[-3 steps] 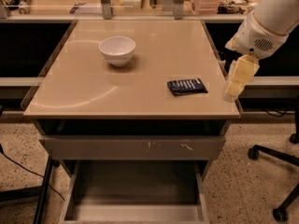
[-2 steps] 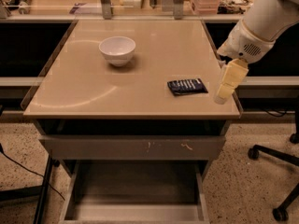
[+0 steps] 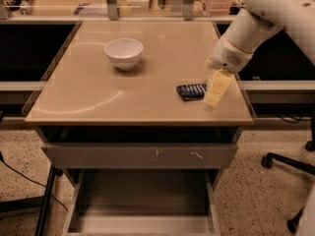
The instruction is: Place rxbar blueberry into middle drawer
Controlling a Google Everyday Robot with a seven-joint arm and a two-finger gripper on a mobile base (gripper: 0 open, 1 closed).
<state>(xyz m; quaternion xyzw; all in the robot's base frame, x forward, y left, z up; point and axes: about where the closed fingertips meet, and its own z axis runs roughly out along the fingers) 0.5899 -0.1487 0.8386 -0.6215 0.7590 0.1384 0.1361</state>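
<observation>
Navy-wrapped bar (image 3: pixel 191 91) lies flat on the tan table (image 3: pixel 88 95), close to the near right corner and well apart from the white bowl (image 3: pixel 123 52), which sits farther back and left. Gripper (image 3: pixel 212 98) hangs just right of the bar, tilted, tip low over the tabletop. From my view its lower end overlaps the bar's right end. I cannot tell whether it touches, but the gripper is wide open. My reading: nothing lifted yet, approach to the grasp. Drawer (image 3: pixel 142 198) stands pulled out below, floor bare, under the scratched grey front (image 3: pixel 123 155). Risks from here: the bar is thin and flat, so a descent slightly off could press the wrapper or nudge it rightward. The table edge is near on that side, and a shove could send it to the floor. A shallow pinch on slick wrapper may slip in the carry. Going down to the drawer, the arm must clear the tabletop lip and that front; clipping either could knock the bar loose.
</observation>
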